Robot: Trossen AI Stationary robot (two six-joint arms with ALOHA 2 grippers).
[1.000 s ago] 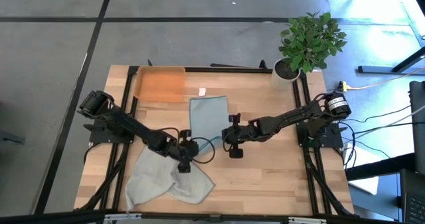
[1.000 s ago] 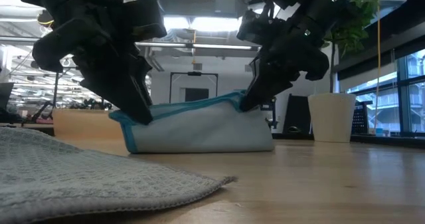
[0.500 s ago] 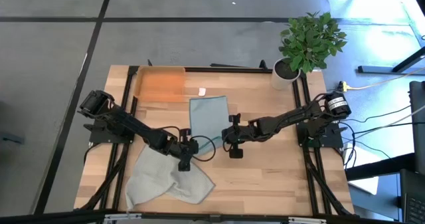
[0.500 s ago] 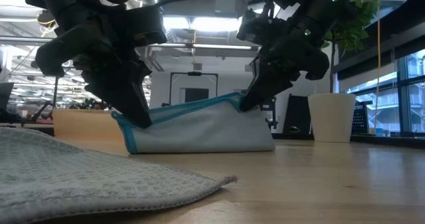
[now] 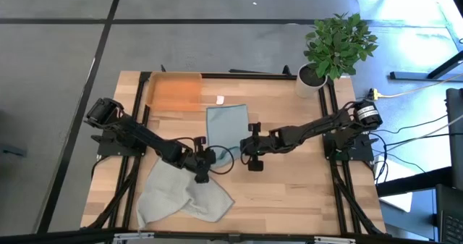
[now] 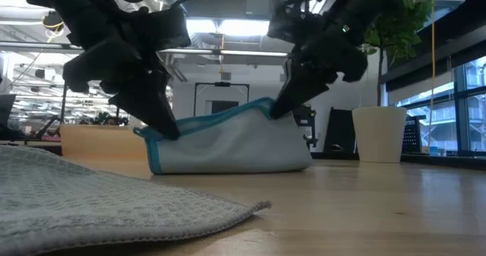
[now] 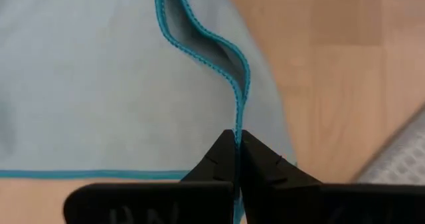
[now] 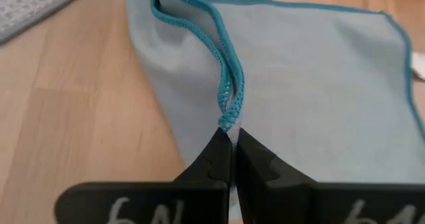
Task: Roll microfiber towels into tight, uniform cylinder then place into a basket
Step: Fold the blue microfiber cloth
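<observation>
The light teal-blue towel lies on the wooden table's middle, its far part flat and its near edge raised off the table between my two grippers. My left gripper is shut on that edge at its left end, and my right gripper is shut on it at its right end. In the low view the towel hangs as a sagging sheet between them. The pale grey-green towel lies crumpled at the near left. The orange basket stands at the far left. My left gripper pinches the towel's dark-teal hemmed edge between its two fingers, at the left end of the raised edge. Two runs of the hem meet at the fingers. The fingers slant down from the table's left. The edge is held above the table, slack. My right gripper pinches the hemmed edge between its two fingers, at the right end of the raised edge. Two runs of the hem go side by side into the fingers. The fingers slant down from the table's right. The cloth below them hangs down onto the table.
A white plant pot with a green plant stands at the far right corner. A small white scrap lies beside the basket. The grey-green towel fills the low view's near left. Bare wood lies at the near right.
The left gripper has shut on the teal towel's near edge and moved a little toward the far edge; the right one, still shut on the near edge, has risen slightly. The held edge has gone with them, while the towel's far part has stayed flat on the table.
</observation>
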